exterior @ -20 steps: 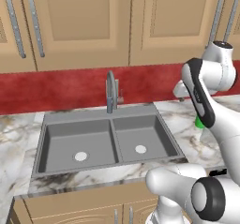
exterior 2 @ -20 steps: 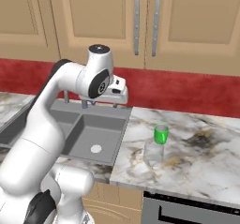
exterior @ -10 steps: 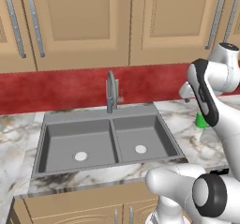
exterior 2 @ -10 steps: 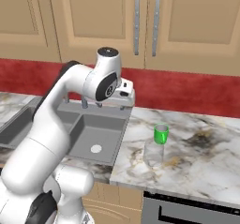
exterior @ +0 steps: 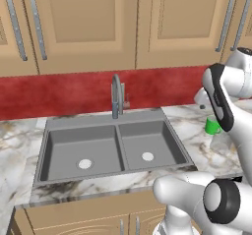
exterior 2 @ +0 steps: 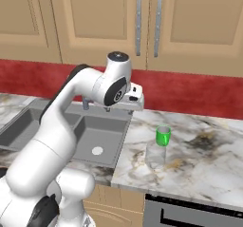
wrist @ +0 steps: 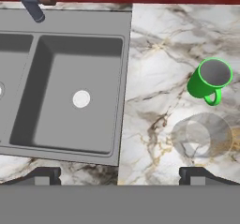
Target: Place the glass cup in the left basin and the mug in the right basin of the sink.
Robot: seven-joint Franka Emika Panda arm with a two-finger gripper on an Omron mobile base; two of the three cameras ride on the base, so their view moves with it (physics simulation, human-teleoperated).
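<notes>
From the left base view, the dark grey double-bowl sink [exterior: 115, 148] lies empty under its curved grey metal faucet [exterior: 116, 96], and the small bright green mug [exterior: 212, 126] stands on the marble counter [exterior: 197, 126] beside the sink, partly behind the white arm. From the right base view, the two-finger gripper [exterior 2: 134, 99] hangs above the counter at the sink's right edge; the mug and the clear, handle-less glass cup [exterior 2: 155, 155] stand upright beyond it, the cup just in front of the mug, close but seemingly apart. In the hand view the fingertips [wrist: 41, 175] are spread as wide as they go and hold nothing. The glass cup sits just above the right fingertip and the mug farther up, both off toward that side, while the right basin [wrist: 75, 96] lies between and above the fingers. Both vessels' long axes run vertical, along the gripper's line of sight, mouths up; the mug's handle points toward the glass cup. The next reach probably calls for a sideways shift toward the right fingertip.
</notes>
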